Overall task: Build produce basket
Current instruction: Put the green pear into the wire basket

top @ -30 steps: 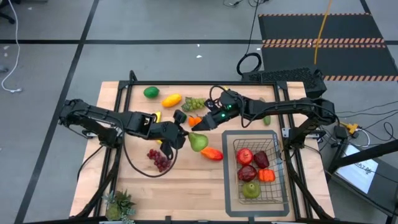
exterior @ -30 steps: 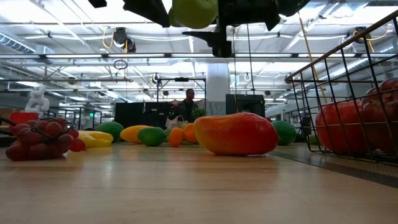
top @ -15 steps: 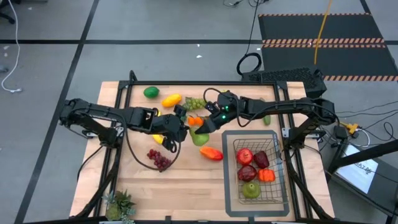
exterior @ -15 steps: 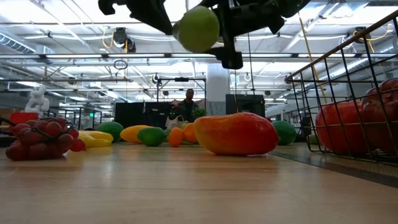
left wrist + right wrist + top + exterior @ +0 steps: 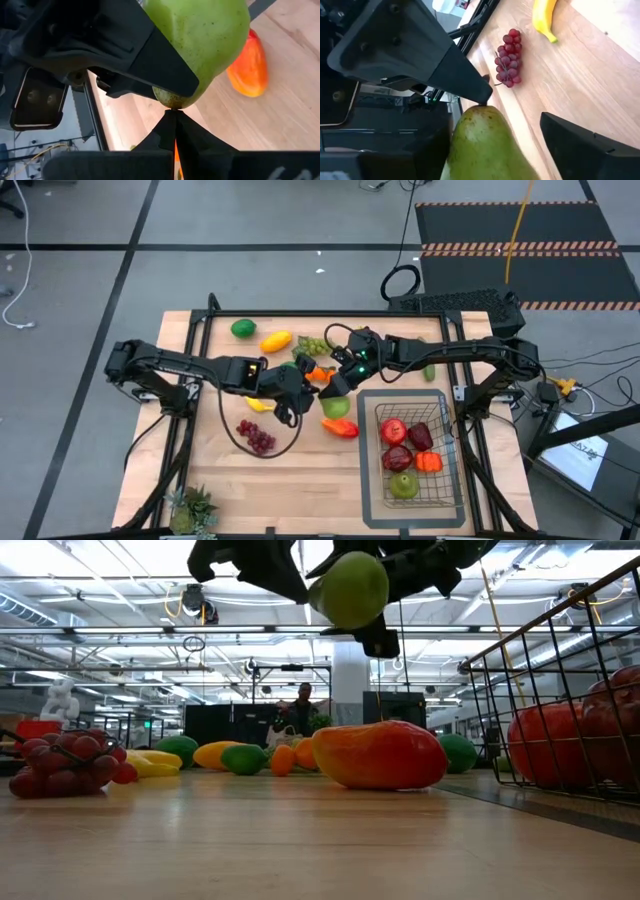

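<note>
A green pear [image 5: 348,588] hangs in the air over the middle of the table, with my left gripper [image 5: 172,114] shut on its narrow end. My right gripper [image 5: 495,135] comes from the table's right and stands open, one finger on either side of the pear's body [image 5: 480,145]. The wire basket [image 5: 452,480] sits at the near right and holds red apples, a green fruit and an orange one. Beneath the pear a red-orange mango [image 5: 341,427] lies on the table. My left gripper pinches the pear's narrow stem end [image 5: 172,102] between its two fingertips [image 5: 482,94], coming from the table's left and slanting down. The pear is lifted clear of the table. My right gripper has one finger [image 5: 150,65] lying close along the pear's side; whether it touches, I cannot tell.
Red grapes [image 5: 256,436] and a banana [image 5: 258,404] lie left of centre. A lime [image 5: 243,328], a yellow fruit [image 5: 276,340], green grapes [image 5: 315,345] and an orange piece [image 5: 315,374] sit toward the far edge. A potted plant [image 5: 192,508] stands at the near left corner.
My left gripper has gone toward the table's right edge and a little down with the pear, bringing it between my right gripper's fingers. The pear stays clear of the table. My right gripper has tipped its fingers downward.
</note>
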